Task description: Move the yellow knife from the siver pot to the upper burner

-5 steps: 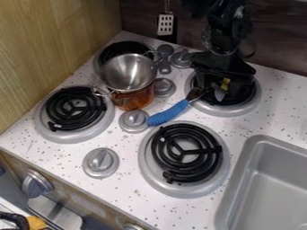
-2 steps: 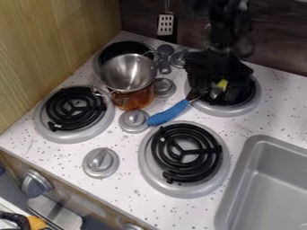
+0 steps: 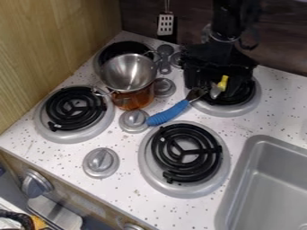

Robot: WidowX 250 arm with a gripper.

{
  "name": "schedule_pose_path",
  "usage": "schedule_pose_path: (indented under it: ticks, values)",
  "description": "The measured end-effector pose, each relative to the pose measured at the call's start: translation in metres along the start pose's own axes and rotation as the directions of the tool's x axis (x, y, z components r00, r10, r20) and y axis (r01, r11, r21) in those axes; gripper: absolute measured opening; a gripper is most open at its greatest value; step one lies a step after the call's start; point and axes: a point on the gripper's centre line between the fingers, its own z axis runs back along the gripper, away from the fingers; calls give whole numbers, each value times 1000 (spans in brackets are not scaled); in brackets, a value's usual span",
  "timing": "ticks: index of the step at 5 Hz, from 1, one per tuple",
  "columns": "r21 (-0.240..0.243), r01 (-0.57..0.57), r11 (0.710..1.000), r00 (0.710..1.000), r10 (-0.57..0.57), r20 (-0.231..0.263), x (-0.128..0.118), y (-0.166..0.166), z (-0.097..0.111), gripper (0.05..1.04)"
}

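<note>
At one of four burners (image 3: 225, 110), one yellow knife (image 3: 222, 83)

From where I stand, the black gripper (image 3: 217, 72) covers much of the right rear burner (image 3: 225, 110); whether it touches the yellow knife (image 3: 223, 82), I cannot tell. The silver pot (image 3: 128, 72) hides part of the burner behind it (image 3: 112, 50). The view's edges cut the arm (image 3: 229, 20) at the top and the sink (image 3: 239, 168) at right and below.
</note>
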Motion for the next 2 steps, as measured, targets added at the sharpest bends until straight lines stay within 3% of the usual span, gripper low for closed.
schedule_pose_path:
  ticks: [2]
  values:
    - [-25,16,1000,998,-17,-65,-26,27,7,1000]
